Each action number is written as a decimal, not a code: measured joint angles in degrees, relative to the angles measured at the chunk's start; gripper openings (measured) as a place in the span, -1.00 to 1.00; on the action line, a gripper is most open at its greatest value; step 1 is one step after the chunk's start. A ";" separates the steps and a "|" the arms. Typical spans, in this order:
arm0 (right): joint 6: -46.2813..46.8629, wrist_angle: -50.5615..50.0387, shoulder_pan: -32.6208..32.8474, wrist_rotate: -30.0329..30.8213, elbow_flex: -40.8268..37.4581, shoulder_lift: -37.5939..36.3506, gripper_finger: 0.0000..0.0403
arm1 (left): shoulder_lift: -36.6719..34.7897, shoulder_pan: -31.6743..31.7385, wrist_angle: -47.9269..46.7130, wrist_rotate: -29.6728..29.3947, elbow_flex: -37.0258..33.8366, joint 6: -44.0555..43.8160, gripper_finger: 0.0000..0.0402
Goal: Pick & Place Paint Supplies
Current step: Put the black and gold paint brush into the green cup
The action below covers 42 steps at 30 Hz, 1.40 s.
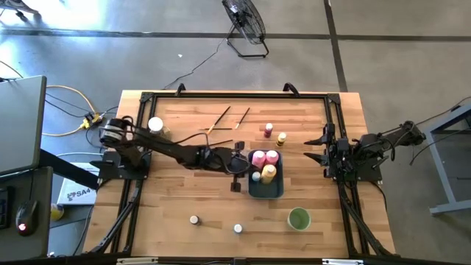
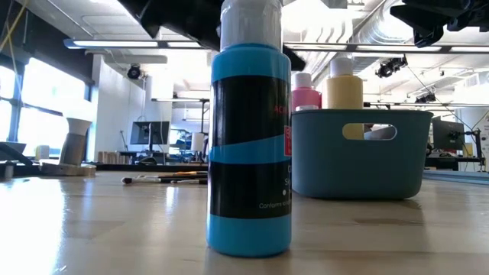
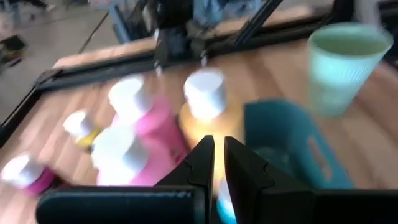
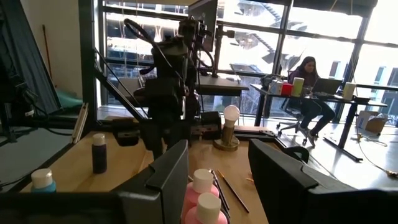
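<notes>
Blue bottle (image 2: 250, 145) fills the low view; two pink bottles (image 1: 258, 157) share the tray (image 1: 276, 190); left tool (image 3: 217, 163) nearly pressed together.

From the high view I get even, flat daylight on the wooden table (image 1: 184, 199), with only faint shadows beneath the arms. In the low view the windows (image 2: 23, 107) at nine o'clock blow out white, ceiling strip lights (image 2: 122, 43) glare, and the blue paint bottle (image 2: 250, 145) up close stands backlit. My left wrist view is heavily blurred: the bottles and green cup (image 3: 342, 62) smear. The right wrist view faces bright glazing (image 4: 298, 37), leaving the foreground dim and soft.
</notes>
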 joint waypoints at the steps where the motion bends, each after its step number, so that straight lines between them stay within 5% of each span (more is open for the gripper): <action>1: 0.00 0.01 0.00 0.00 0.00 -0.01 -0.20 | -0.66 -0.01 -1.62 -1.47 0.00 0.00 -0.83; 7: 0.02 0.00 0.00 0.00 0.00 0.00 -0.20 | -3.71 0.02 -9.21 -9.58 0.02 -0.49 -0.83; 21: 0.04 0.01 -0.01 0.00 0.00 0.00 -0.20 | -7.16 -0.02 -7.31 -8.80 -1.74 -0.08 -0.83; 33: -0.04 0.35 -0.01 1.05 0.00 0.00 -0.20 | -23.26 0.02 11.40 -12.75 -24.43 1.95 -0.83; 42: -0.07 1.16 -0.02 6.52 0.00 0.34 -0.20 | -34.55 0.00 14.49 -12.89 -33.98 1.87 -0.83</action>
